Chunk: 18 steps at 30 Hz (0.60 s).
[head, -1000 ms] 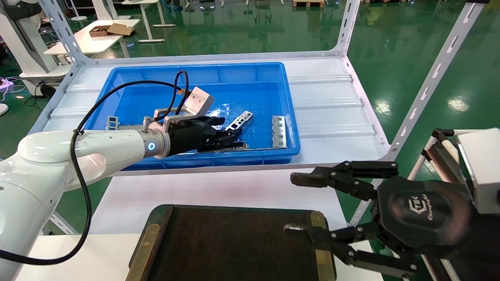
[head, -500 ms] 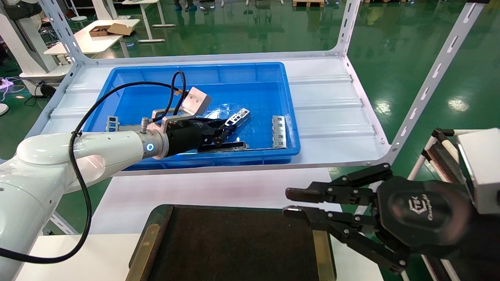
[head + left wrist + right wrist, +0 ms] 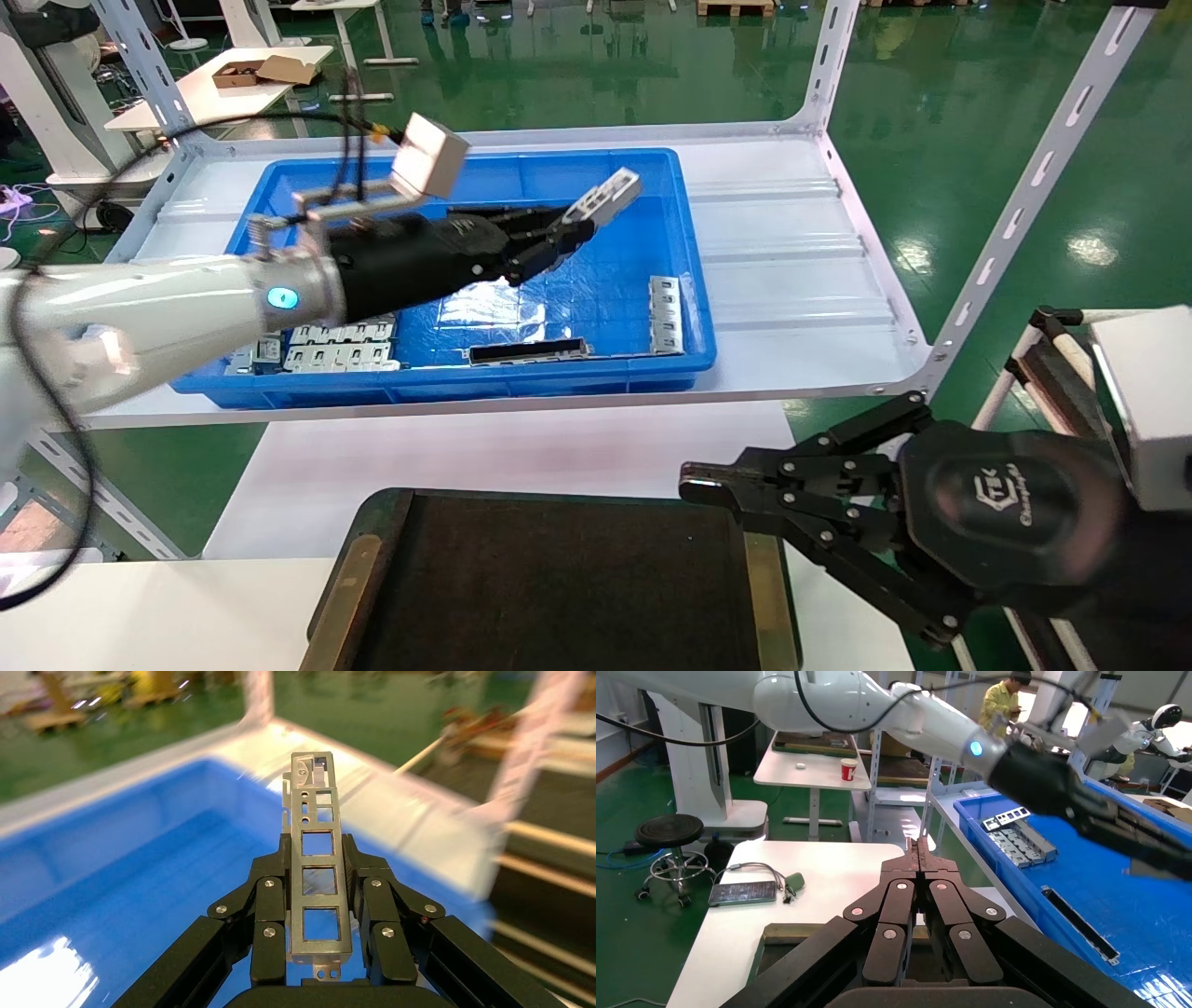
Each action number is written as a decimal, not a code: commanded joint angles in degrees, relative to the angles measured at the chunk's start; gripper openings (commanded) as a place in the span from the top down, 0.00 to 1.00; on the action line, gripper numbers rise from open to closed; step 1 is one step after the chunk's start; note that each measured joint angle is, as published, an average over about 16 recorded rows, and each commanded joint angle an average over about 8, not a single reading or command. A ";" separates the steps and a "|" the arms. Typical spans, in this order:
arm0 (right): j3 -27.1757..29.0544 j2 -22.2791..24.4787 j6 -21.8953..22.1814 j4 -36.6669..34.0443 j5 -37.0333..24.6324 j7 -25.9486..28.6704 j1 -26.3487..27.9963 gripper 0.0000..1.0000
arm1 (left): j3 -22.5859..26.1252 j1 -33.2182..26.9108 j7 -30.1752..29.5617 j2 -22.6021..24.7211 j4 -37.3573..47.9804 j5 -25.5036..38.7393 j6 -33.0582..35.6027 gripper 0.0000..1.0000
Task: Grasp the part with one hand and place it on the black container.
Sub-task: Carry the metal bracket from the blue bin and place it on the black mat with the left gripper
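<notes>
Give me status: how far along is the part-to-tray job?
Done: the left gripper has its jaws shut on the part, held up above the floor of the blue bin. In hand: carrying it out of the bin. Left: bring it to the black container, whose visible surface holds nothing, and release. The right gripper is shut and empty at the container's right edge.

Head view overlooks blue bin (image 3: 605, 270); wrist views face along pincers.

Glossy green floor (image 3: 978, 121) mirrors overhead light; white perforated steel shelving uprights (image 3: 1043, 168) rise at the desk's far corners; white worktables (image 3: 807, 766) beyond.
</notes>
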 commanded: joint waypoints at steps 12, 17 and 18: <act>0.00 0.00 0.00 0.00 0.00 0.00 0.00 1.00 | -1.24 12.69 -9.67 -10.19 -20.85 -7.28 22.35 1.00; 0.00 0.00 0.00 0.00 0.00 0.00 0.00 1.00 | -0.45 22.87 -15.16 -12.90 -29.99 -8.20 21.38 1.00; 0.00 0.00 0.00 0.00 0.00 0.00 0.00 1.00 | -0.27 25.06 -16.16 -13.32 -31.68 -8.00 20.09 1.00</act>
